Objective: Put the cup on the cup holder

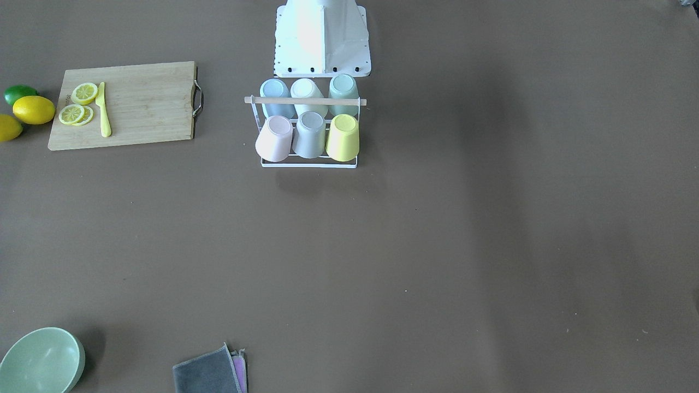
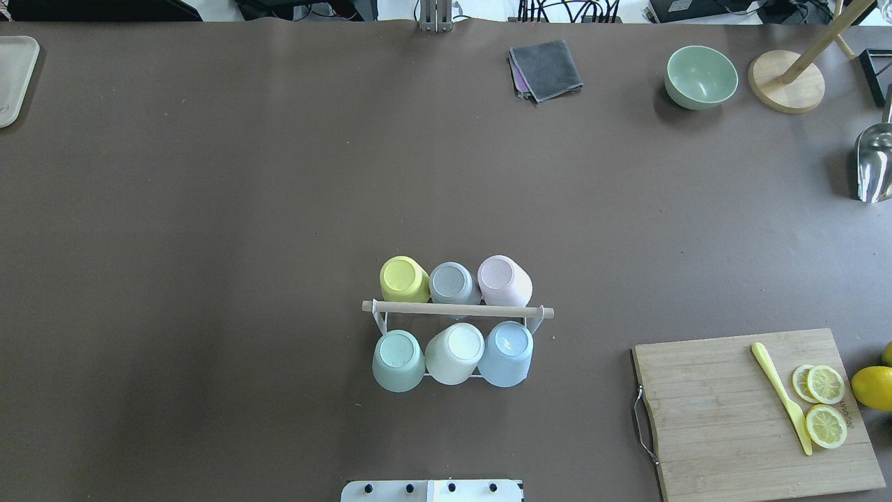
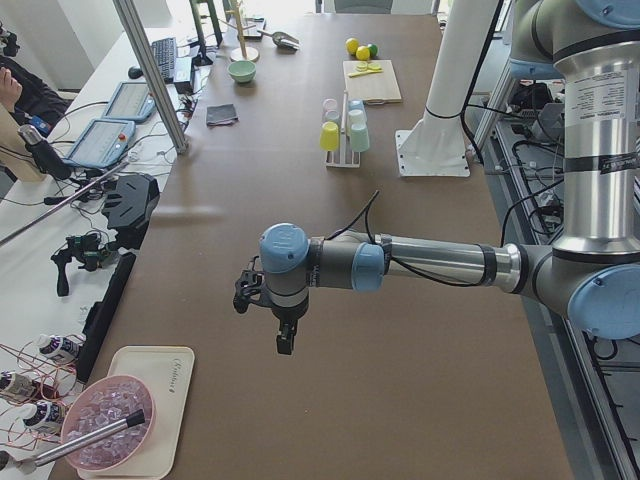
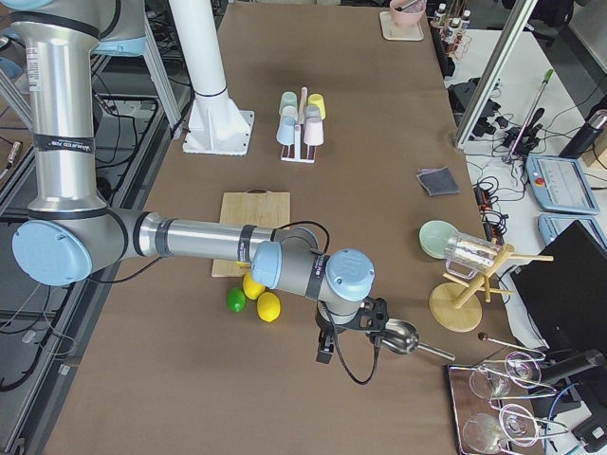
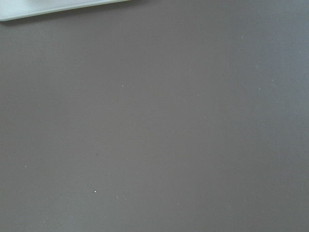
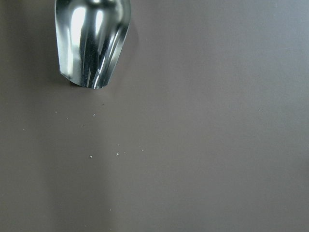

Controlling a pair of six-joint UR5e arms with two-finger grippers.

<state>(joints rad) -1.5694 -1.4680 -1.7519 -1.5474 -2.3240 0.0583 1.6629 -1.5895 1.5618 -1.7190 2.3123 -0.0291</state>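
Since six cups (image 2: 454,352) are filling it, cup holder (image 2: 458,310): we are judging placing done.
Jaws: we are failing to read their gap; advising no nudging.

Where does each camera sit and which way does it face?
Front-facing: across the table, facing the robot base; cup holder central; no arms.
Overhead: behind the robot, base at bottom edge; same cup holder.
Exterior left: table's left end; left arm, left gripper near.
Exterior right: right end; right gripper by the scoop.
Left wrist: straight down; bare table, tray corner; no gripper.
Right wrist: straight down; scoop, shared with exterior right; no gripper.
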